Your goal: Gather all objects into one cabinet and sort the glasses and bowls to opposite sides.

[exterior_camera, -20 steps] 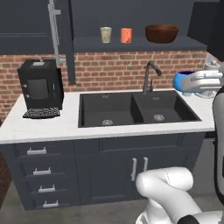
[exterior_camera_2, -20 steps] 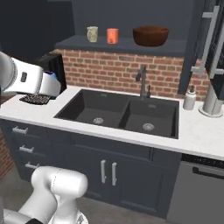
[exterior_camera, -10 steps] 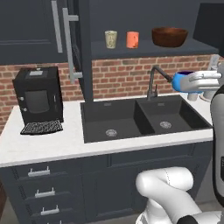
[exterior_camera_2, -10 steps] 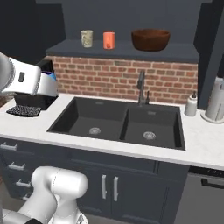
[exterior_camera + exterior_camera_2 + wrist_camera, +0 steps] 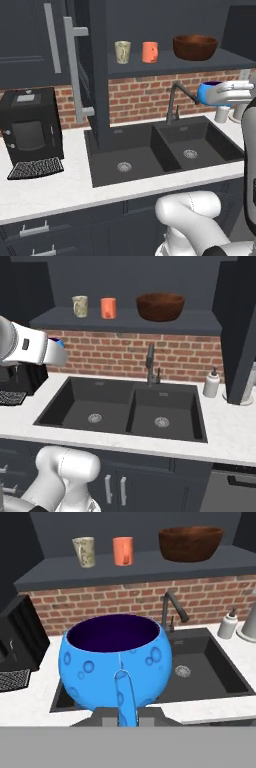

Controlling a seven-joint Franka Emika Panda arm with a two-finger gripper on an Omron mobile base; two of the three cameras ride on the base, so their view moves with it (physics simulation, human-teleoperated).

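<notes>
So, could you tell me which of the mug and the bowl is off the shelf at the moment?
The small blue mug: the gripper holds it in the air over the counter, while the wide reddish-brown bowl sits on the cabinet shelf beside the two tumblers.

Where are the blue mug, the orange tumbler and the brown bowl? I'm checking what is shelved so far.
blue mug (image 5: 117, 657): hand view, its front wall.
orange tumbler (image 5: 149, 52): left base view, its side.
brown bowl (image 5: 160, 306): right base view, its outer wall.

Blue mug (image 5: 116, 662) fills the foreground, upright, dark inside; beige tumbler (image 5: 84, 551), orange tumbler (image 5: 123, 550), brown bowl (image 5: 190, 543) line the shelf (image 5: 150, 566) behind.
</notes>
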